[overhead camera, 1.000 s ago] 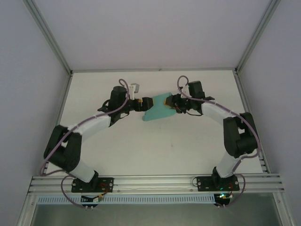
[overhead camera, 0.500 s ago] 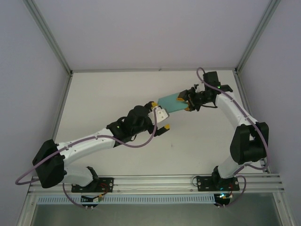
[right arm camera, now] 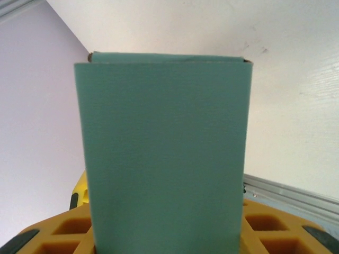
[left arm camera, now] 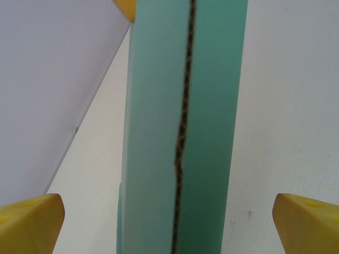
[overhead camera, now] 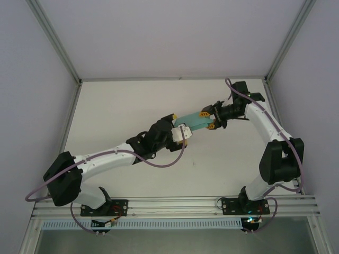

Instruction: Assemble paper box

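- Your left gripper [overhead camera: 180, 129] is spread wide, with its yellow fingertips [left arm camera: 32, 219] apart from the paper box [overhead camera: 194, 122] on either side.
- The box sits between both grippers, over the table [overhead camera: 212, 159].
- Farther back, your right gripper [overhead camera: 207, 120] clamps the box's far end.

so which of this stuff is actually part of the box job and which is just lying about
Part of the job:
- teal-green thin cardboard paper box
- right end effector, shut on one end of it
- left end effector, open around the other end

Just there:
- white table top
- grey aluminium frame rail at the near edge
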### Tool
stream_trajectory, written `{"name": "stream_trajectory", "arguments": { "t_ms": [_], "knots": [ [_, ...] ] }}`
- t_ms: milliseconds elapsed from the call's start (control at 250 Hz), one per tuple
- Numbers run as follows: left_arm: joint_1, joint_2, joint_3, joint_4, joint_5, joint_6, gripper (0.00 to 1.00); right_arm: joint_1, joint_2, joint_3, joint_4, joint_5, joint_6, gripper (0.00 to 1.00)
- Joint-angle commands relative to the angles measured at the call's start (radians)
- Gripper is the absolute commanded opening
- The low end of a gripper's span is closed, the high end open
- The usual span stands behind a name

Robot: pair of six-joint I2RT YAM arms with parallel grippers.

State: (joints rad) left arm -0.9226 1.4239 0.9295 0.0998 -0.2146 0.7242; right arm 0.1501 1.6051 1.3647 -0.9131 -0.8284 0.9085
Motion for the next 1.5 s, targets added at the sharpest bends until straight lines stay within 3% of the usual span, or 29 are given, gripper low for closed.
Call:
{"name": "stream_trajectory", "arguments": {
  "t_ms": [0,148,491,735,787,830,858,950,1046,1134,1250,1385,1497],
  "knots": [
    [-0.005,0.034,0.043,0.003,0.007,0.033,0.96,0.0,0.022,0.032,-0.06,-0.043,-0.011,0.41],
    [-0.004,0.06,0.064,0.0,-0.001,0.035,0.75,0.0,0.025,0.021,-0.086,-0.058,-0.048,0.42],
    [0.002,0.05,0.061,0.007,0.016,0.031,0.45,0.0,0.011,-0.017,-0.075,-0.046,-0.074,0.5],
    [0.018,0.054,0.106,-0.135,0.057,0.005,0.29,0.001,-0.003,-0.025,0.0,-0.006,-0.086,0.66],
    [0.025,0.05,0.122,-0.186,0.078,-0.008,0.25,0.0,-0.016,-0.024,0.028,0.055,-0.091,0.75],
    [0.033,0.043,0.133,-0.234,0.101,-0.023,0.25,0.0,-0.034,-0.018,0.049,0.136,-0.108,0.87],
    [0.042,0.037,0.139,-0.268,0.124,-0.034,0.24,0.001,-0.049,-0.01,0.06,0.204,-0.123,0.99],
    [0.079,0.024,0.172,-0.429,0.226,-0.062,0.24,0.0,-0.113,-0.008,0.139,0.425,-0.217,1.0],
    [0.117,0.022,0.211,-0.582,0.299,-0.072,0.24,0.002,-0.218,-0.103,0.358,0.576,-0.41,1.0],
    [0.144,0.024,0.23,-0.661,0.328,-0.067,0.26,0.002,-0.313,-0.245,0.583,0.492,-0.678,1.0],
    [0.193,0.036,0.252,-0.732,0.373,-0.047,0.26,0.002,-0.399,-0.366,0.743,0.437,-0.792,1.0],
    [0.225,0.061,0.289,-0.795,0.411,-0.037,0.27,0.012,-0.391,-0.316,0.618,0.244,-0.964,1.0],
    [0.23,0.104,0.296,-0.802,0.423,0.007,0.27,0.068,-0.359,-0.283,0.513,0.243,-1.086,1.0]
  ]
}}
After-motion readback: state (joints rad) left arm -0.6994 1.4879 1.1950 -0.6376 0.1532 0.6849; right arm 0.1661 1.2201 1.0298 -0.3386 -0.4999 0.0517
